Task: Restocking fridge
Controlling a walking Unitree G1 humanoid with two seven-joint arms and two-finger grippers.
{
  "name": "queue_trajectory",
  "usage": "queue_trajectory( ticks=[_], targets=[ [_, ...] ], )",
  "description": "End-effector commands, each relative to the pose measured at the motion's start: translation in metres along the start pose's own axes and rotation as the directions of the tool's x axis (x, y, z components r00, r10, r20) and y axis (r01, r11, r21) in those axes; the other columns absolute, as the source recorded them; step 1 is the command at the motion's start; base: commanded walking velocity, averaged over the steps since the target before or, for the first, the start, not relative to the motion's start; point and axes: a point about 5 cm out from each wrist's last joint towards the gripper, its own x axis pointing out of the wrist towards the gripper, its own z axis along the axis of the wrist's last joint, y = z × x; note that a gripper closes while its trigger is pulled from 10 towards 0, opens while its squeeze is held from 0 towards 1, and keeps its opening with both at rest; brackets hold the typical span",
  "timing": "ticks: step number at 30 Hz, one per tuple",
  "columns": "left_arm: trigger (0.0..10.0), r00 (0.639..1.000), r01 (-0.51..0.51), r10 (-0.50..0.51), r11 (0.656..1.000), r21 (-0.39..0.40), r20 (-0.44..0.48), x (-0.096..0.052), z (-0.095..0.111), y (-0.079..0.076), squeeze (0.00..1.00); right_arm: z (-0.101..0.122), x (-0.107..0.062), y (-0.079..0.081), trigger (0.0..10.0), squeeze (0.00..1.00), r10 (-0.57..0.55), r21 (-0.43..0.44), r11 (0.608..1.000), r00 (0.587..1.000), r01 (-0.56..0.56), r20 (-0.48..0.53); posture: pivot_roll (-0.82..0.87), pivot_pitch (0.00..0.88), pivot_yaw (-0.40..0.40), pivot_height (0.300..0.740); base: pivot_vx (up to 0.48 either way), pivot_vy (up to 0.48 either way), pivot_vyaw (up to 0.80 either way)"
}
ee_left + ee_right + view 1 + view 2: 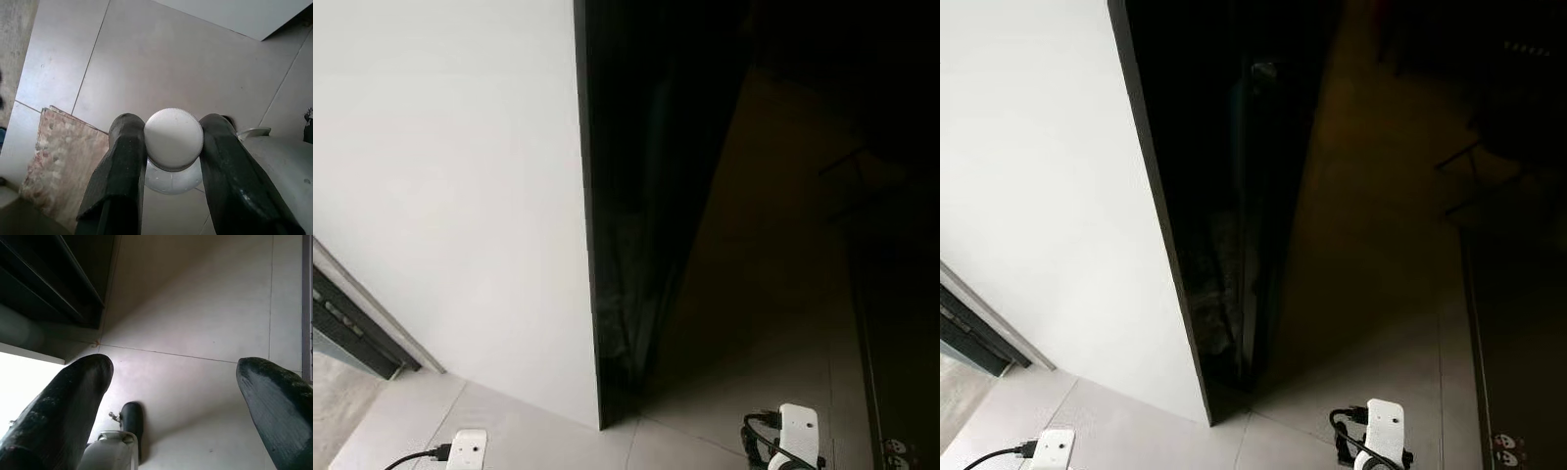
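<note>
My left gripper (pixel 172 122) is shut on a bottle by its white ribbed cap (pixel 173 142), and the bottle's pale shoulder shows just below the cap. It hangs low over the tiled floor (pixel 161 58). The right gripper (pixel 173 367) is open wide above the floor with nothing between its fingers. In the eye views a tall black glossy front (pixel 705 196) stands straight ahead, with a dark narrow strip (pixel 1234 245) at its left edge. The white wrist units of my arms, left (pixel 467 450) and right (pixel 798 436), show at the bottom.
A white panel (pixel 450 176) adjoins the black front on the left. A dark sliding-door track (pixel 352 333) runs along the floor at the far left. A worn reddish mat (pixel 63 161) lies on the tiles below my left hand. The foot of the black front is near the right gripper.
</note>
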Motion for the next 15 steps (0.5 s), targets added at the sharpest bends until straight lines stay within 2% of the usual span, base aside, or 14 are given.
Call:
queue_trajectory(
  ticks=[1, 5, 11, 15],
  targets=[
    [10.0, 1.000, 0.005, -0.005, 1.000, -0.009, 0.015, 0.001, 0.007, -0.002, 0.00, 0.004, -0.001, -0.006, 10.0, 0.00, -0.019, 0.013, 1.000, 0.999, 0.019, 0.034, 0.04, 0.095, -0.014, 0.740, 0.000, 0.000, 0.00],
    [10.0, 1.000, 0.016, -0.016, 1.000, -0.007, 0.026, 0.002, 0.012, -0.006, 0.00, 0.000, -0.002, -0.005, 10.0, 0.00, -0.016, 0.003, 1.000, 1.000, 0.016, 0.024, 0.05, 0.106, -0.010, 0.740, 0.000, 0.000, 0.00],
    [10.0, 0.999, 0.037, -0.037, 0.999, 0.009, 0.039, 0.003, 0.016, -0.012, 0.00, -0.001, -0.002, 0.001, 10.0, 0.00, -0.004, 0.004, 1.000, 0.999, 0.004, 0.038, 0.05, 0.109, -0.009, 0.740, 0.000, 0.240, 0.00],
    [10.0, 0.999, 0.039, -0.039, 0.999, 0.019, 0.025, 0.002, 0.011, -0.011, 0.00, 0.001, -0.001, 0.006, 10.0, 0.00, 0.006, 0.003, 1.000, 0.999, -0.007, 0.047, 0.03, 0.088, -0.006, 0.740, 0.000, 0.060, 0.00]
  ],
)
